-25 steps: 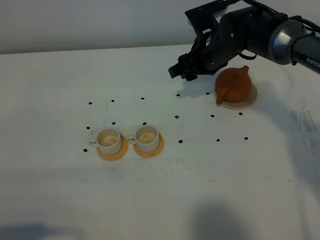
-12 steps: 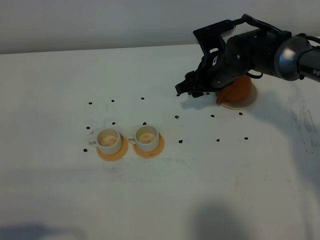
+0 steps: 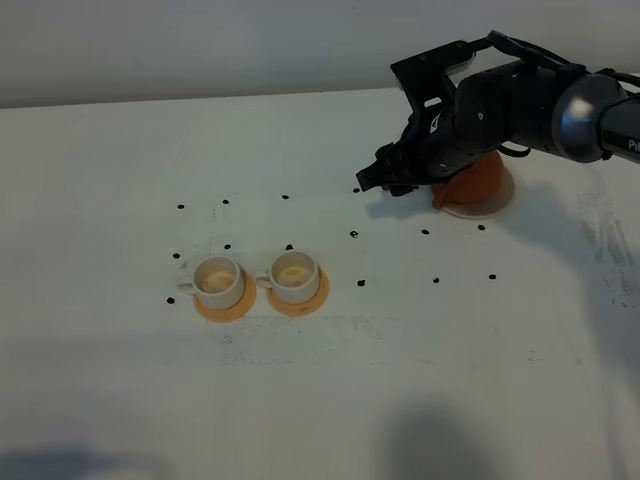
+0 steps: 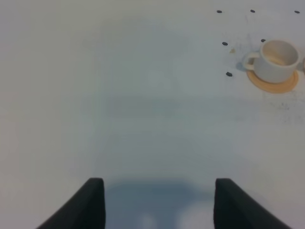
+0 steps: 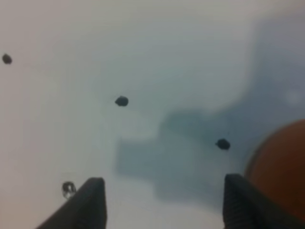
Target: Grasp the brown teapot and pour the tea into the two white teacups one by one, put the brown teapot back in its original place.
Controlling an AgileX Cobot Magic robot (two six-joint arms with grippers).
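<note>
Looks like a robot lab or test bench rather than a home. Plain white table [image 3: 100,400] against a bare pale wall [image 3: 200,40]. Small black dots [image 3: 285,197] scattered across the tabletop — ink-like marks, some beside the tea things, some out in the open. Black jointed robot arm [image 3: 520,100] reaching in from the right, low over the surface. Staged tea props: a brown teapot [image 3: 485,178] on a cream saucer [image 3: 480,210], two white cups [image 3: 217,280] side by side on orange coasters [image 3: 225,312]. Faint grey scuffs [image 3: 600,215] on the table at the right. Flat, even indoor light — soft shadows only.
</note>
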